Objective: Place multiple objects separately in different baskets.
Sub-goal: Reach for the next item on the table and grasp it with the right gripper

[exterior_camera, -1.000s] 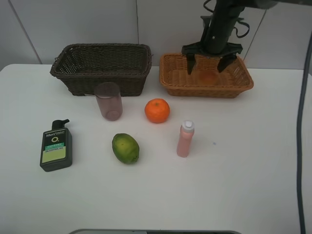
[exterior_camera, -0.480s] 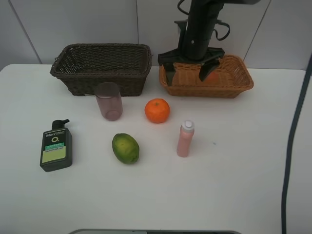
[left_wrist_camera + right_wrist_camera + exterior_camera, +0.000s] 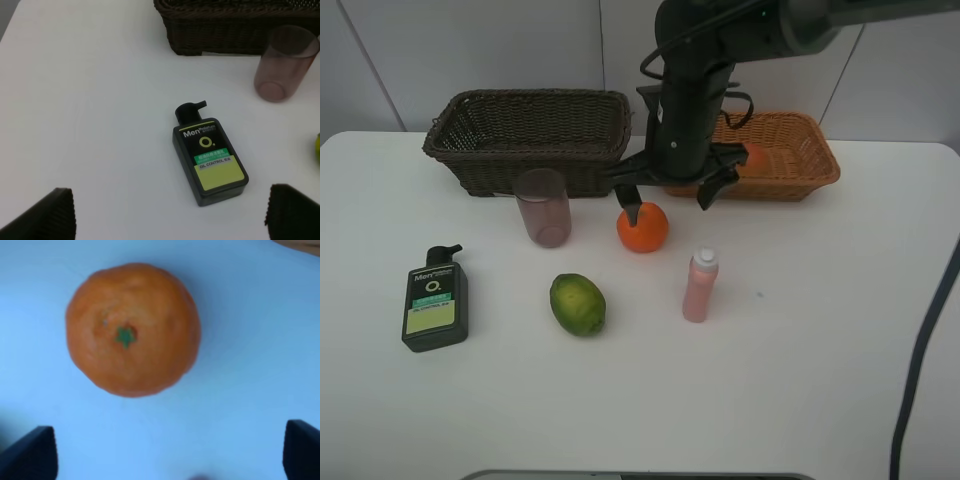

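My right pincer (image 3: pixel 668 208) hangs over the table (image 3: pixel 800 330), spread wide and holding nothing. One tip is just at the orange (image 3: pixel 646 233), and the other is well out to the side. The orange sits near the front of the baskets, between the pink cup (image 3: pixel 543 207) and the slim pink bottle (image 3: pixel 700 285). Its green stem scar faces up. From my wrist it shows ahead of my tips, not yet between them.

I judge it firm with a little give in the peel, of modest weight, and dimpled enough to grip. Being round, it will roll if one tip nudges it first. I would centre over the stem scar, come down, and close across the widest part without squeezing hard.

Another orange (image 3: pixel 752 158) already lies in the tan basket (image 3: pixel 810 165), so the orange likely belongs there too. The dark basket (image 3: pixel 520 150) shows nothing inside from here.

My left pincer (image 3: pixel 170 212) is also wide and empty, short of the green pump bottle (image 3: pixel 210 160), which lies flat.
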Controlling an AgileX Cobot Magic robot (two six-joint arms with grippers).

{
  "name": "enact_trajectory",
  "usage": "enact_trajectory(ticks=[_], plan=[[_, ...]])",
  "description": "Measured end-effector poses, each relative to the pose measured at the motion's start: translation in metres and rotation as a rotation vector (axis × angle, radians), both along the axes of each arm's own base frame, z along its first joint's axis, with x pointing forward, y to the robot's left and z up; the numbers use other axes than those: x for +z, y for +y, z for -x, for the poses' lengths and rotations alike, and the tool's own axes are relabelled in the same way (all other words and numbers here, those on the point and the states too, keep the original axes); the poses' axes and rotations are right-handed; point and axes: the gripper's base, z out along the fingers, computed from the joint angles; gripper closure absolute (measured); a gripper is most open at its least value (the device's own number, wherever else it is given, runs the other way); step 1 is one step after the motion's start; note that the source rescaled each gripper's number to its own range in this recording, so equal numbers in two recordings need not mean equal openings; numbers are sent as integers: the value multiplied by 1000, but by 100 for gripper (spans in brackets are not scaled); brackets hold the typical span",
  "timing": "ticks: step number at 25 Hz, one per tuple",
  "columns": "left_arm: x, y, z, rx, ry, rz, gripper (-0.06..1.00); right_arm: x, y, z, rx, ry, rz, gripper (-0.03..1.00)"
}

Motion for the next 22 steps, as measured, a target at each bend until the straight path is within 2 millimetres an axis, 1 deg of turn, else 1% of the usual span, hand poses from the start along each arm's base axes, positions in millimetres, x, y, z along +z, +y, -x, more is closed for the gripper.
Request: enact_trajectory(ticks=[3, 5, 9, 14, 18, 22], plan=[[0, 0, 0, 0, 0, 0, -3, 1, 14, 4, -32, -44, -51, -3], [0, 0, 0, 0, 0, 0, -3, -2, 19, 4, -64, -60, -81, -3], [0, 0, 0, 0, 0, 0, -3, -15, 20, 0, -127, -61, -82, -3], [0, 0, 0, 0, 0, 0, -3, -27, 20, -5, -213, -87, -73, -3], [0, 0, 0, 0, 0, 0, -3, -39, 21, -7, -246, -90, -70, -3], [0, 0, 0, 0, 0, 0, -3, -40, 24, -10, -242, -113, -101, -3]])
